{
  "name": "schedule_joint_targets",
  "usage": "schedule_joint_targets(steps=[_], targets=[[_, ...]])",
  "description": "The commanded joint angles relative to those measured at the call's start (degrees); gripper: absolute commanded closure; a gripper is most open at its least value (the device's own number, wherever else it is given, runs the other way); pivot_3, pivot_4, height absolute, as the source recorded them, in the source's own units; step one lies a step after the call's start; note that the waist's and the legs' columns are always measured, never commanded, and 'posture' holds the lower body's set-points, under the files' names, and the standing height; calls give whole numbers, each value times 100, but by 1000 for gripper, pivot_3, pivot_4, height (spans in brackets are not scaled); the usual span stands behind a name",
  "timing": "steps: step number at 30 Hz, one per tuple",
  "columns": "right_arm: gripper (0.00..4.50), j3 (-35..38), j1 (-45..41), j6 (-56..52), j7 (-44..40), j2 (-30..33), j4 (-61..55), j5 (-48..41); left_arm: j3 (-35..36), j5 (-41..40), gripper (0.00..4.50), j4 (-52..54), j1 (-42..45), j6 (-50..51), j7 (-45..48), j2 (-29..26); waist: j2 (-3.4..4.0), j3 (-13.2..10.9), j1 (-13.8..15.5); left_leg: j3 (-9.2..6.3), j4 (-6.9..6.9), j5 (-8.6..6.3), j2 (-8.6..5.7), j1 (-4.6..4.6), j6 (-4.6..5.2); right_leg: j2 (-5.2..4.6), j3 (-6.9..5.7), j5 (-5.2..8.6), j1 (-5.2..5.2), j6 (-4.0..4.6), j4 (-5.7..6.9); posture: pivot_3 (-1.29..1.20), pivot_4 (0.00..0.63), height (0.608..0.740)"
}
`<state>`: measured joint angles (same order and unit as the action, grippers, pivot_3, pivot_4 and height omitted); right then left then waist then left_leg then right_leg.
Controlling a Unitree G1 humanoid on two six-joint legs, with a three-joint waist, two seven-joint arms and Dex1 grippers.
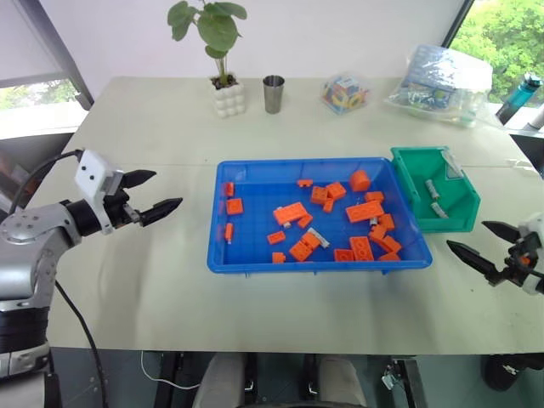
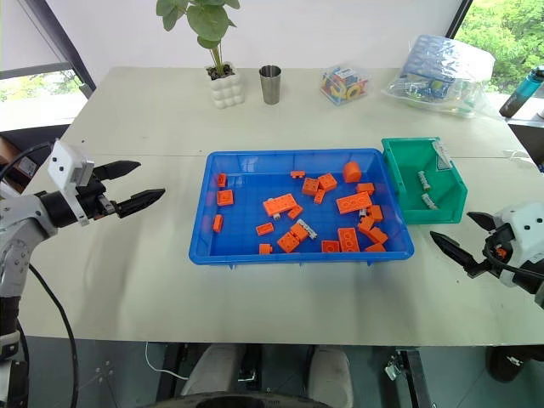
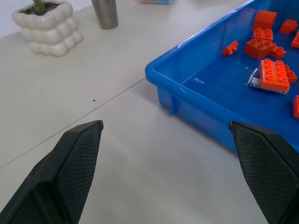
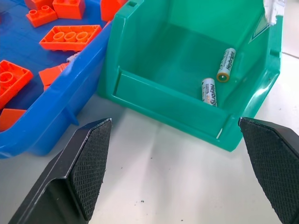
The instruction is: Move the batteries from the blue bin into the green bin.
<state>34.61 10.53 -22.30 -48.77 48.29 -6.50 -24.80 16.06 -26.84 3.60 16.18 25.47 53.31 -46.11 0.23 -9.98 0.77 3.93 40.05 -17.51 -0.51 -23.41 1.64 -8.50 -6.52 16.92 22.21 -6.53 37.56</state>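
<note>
The blue bin [image 1: 255,259] sits mid-desk [image 1: 153,280], scattered with orange bricks [image 1: 291,212]; several batteries lie among them. The green bin [image 1: 459,223] touches the blue bin's right end and holds two batteries [image 4: 216,77]. Left of the blue bin, the left hand [image 1: 158,193] hovers open and empty; right of it, the right hand [image 2: 457,235] gapes wide, empty.
</note>
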Motion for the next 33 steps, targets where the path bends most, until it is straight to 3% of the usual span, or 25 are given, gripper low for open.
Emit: schedule_joint_targets(steps=[1, 6, 10, 15, 19, 24, 33], targets=[[42, 115, -43, 37, -8, 83, -213, -48, 130, -32, 0, 219, -27, -93, -3, -92, 0, 0, 0, 0, 0, 0, 0, 0, 0, 0, 0, 0, 0, 0, 0, 0, 150, 691], [42, -60, -275, 26, -228, 282, -162, -86, 59, -94, 0, 293, 135, -75, 1, -37, 0, 0, -5, 0, 0, 0, 0, 0, 0, 1, 0, 0, 0, 0, 0, 0, 150, 691], [42, -497, -1147, -246, -756, 764, -195, -431, -76, -240, 0, 476, 252, -13, 158, 15, 0, 0, -14, 4, 1, 0, 0, 1, 0, 1, 1, 0, 2, 0, 1, 0, 150, 691], [42, -1857, -2827, -388, -1297, 885, -121, -435, -360, -423, 0, 641, 471, 132, 470, -38, -1, -1, -25, 3, 2, 1, 2, 0, -1, 0, 0, 0, 4, 0, 1, 0, 150, 691], [42, -3380, -4406, -339, -1783, 319, 292, 27, -685, -598, 0, 918, 564, 266, 901, -133, -5, -4, -33, 5, 4, 0, 2, -3, -1, 1, -1, 0, 6, 0, 0, 0, 150, 691], [42, -4695, -5660, 83, -2339, -606, 1444, 773, -984, -625, 0, 1178, 613, 294, 1123, -122, -7, -5, -24, 3, 3, 1, 0, -12, -1, 6, -6, 0, 13, 0, 0, 0, 150, 691], [42, -5548, -6814, 1315, -2890, -1812, 4057, 1816, -1197, -589, 0, 1414, 579, 309, 962, -13, -9, -6, -54, -6, 6, 1, -4, -16, 0, 5, -17, 0, 12, 0, 2, 0, 150, 691]])
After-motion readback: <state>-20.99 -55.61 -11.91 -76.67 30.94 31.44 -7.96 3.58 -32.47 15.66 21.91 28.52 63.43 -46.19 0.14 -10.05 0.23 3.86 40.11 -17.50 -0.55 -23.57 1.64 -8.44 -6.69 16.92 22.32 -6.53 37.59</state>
